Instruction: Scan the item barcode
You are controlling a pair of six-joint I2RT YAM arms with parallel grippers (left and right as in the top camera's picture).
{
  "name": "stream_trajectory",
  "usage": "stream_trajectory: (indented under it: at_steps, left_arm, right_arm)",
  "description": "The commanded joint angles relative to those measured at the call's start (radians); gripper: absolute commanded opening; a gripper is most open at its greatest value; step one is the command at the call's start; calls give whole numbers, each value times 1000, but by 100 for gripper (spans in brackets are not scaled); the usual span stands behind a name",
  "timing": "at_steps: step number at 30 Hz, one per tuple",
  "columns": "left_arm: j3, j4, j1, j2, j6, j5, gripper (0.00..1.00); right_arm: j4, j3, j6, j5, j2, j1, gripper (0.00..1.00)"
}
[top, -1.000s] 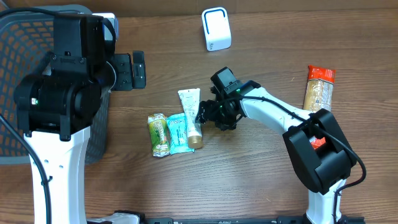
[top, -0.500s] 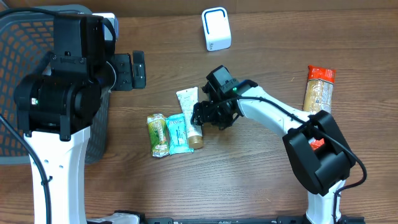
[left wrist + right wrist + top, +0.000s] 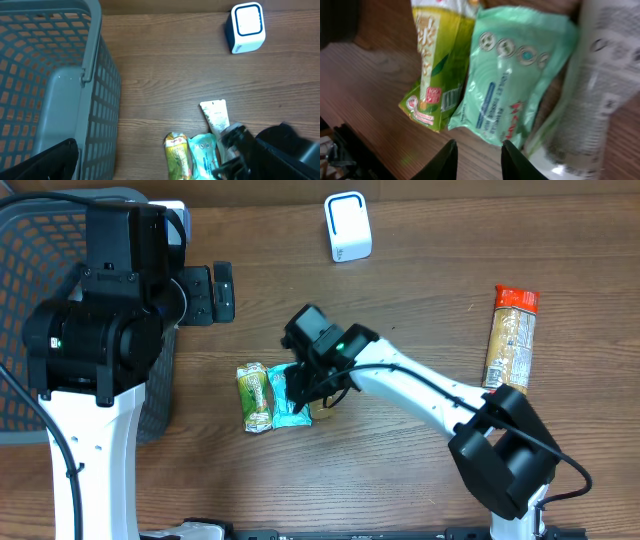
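Three items lie side by side mid-table: a green-yellow packet (image 3: 255, 394), a teal wipes packet (image 3: 284, 398) and a white tube (image 3: 590, 85), which the right arm mostly covers in the overhead view. My right gripper (image 3: 301, 388) hovers low over them. In the right wrist view its fingertips (image 3: 447, 161) stand a little apart over bare wood just below the teal packet (image 3: 515, 75), with nothing between them. The white-and-blue scanner (image 3: 347, 227) stands at the far edge. My left gripper (image 3: 212, 292) is open and empty beside the basket.
A grey mesh basket (image 3: 95, 45) fills the left side, under the left arm. An orange-topped tan packet (image 3: 511, 330) lies at the right. Bare wood lies between the scanner (image 3: 246, 26) and the tube (image 3: 216, 115).
My right gripper has moved left, from the tube's right side to over the tube and teal packet, and its jaws have narrowed. The left arm has not moved.
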Motion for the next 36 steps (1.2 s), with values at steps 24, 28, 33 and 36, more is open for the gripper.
stream_trajectory:
  at_steps: [24, 28, 33, 36]
  left_arm:
    - [3, 1, -7, 4, 8, -2, 100]
    - [3, 1, -7, 4, 8, -3, 100]
    - [3, 1, -7, 4, 8, -3, 100]
    - [3, 1, -7, 4, 8, -3, 100]
  right_arm:
    - [-228, 70, -40, 26, 24, -470, 38]
    - [-194, 70, -22, -124, -15, -438, 46]
    - [-154, 61, 182, -119, -22, -355, 68]
    - [-111, 44, 305, -31, -13, -309, 74]
